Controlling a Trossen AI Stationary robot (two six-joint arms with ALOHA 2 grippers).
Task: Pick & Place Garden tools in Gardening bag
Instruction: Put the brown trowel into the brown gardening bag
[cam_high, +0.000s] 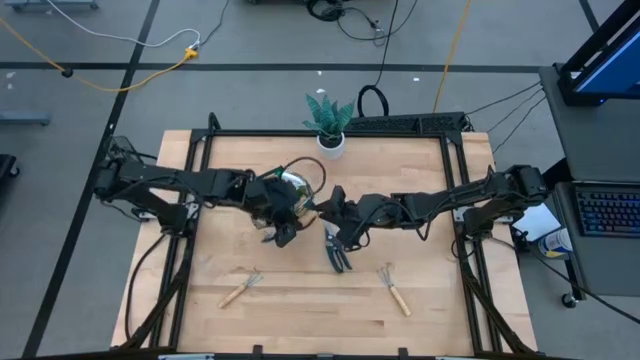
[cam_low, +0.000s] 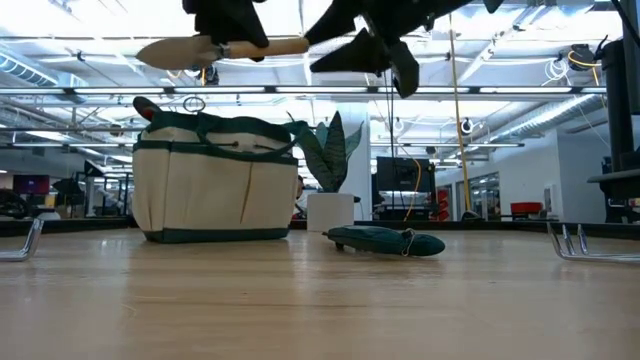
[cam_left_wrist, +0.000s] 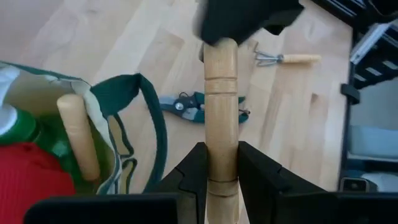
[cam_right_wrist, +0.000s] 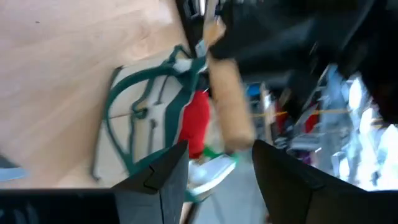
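From above, the butcher-block table (cam_high: 300, 310) carries a potted plant (cam_high: 329, 122) at its far edge, dark pruning shears (cam_high: 337, 254) lying near the middle, and two wooden-handled rakes, one to the left (cam_high: 241, 289) and one to the right (cam_high: 394, 290), both well apart from the arms. The gardening bag (cam_high: 292, 190) sits left of centre, partly hidden under the left gripper (cam_high: 277, 222), and the right gripper (cam_high: 335, 215) hovers just beside it, above the shears. At table height, the bag (cam_low: 212, 190) stands upright with the white pot (cam_low: 331, 212) just behind its right side and the shears (cam_low: 385, 241) flat on the wood to its right; overhead a trowel (cam_low: 215, 49) hangs level, metal blade to the left, clamped at its wooden handle by the left gripper (cam_low: 232, 25), with the right gripper (cam_low: 385, 50) close by at the same height. The left wrist view shows the left gripper (cam_left_wrist: 220, 171) closed on the trowel handle (cam_left_wrist: 221, 118), the bag's open mouth (cam_left_wrist: 93, 124) beside it holding a wooden handle (cam_left_wrist: 78, 137), a green bottle (cam_left_wrist: 22, 127) and something red (cam_left_wrist: 31, 180). The right wrist view shows the right gripper (cam_right_wrist: 217, 168) with its fingers spread and nothing between them, the trowel handle (cam_right_wrist: 230, 112) and the bag (cam_right_wrist: 155, 118) beyond. No writing can be read.
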